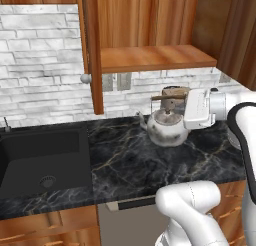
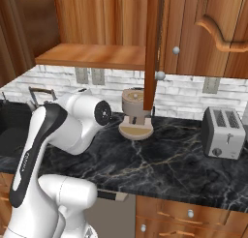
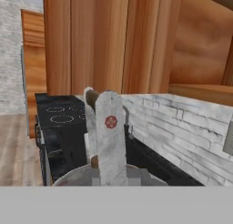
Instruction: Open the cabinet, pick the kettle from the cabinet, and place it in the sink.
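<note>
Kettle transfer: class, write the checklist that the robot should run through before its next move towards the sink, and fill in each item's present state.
1. Cabinet door open: ok.
2. Gripper shut on the kettle handle: ok.
3. Kettle out from the cabinet shelf: ok, it is below the shelf, over the counter.
4. Kettle upright: ok.
5. Kettle lifted off the counter: cannot tell.
6. Kettle above the sink: not ok, the sink lies further left.

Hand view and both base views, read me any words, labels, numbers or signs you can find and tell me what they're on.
No readable text anywhere except 'FRANKA' on the robot arm's black strip in the right base view.
Small round red mark on the gripper finger in the hand view: too blurred to read.
Toaster, cabinet and sink: no lettering visible.
</note>
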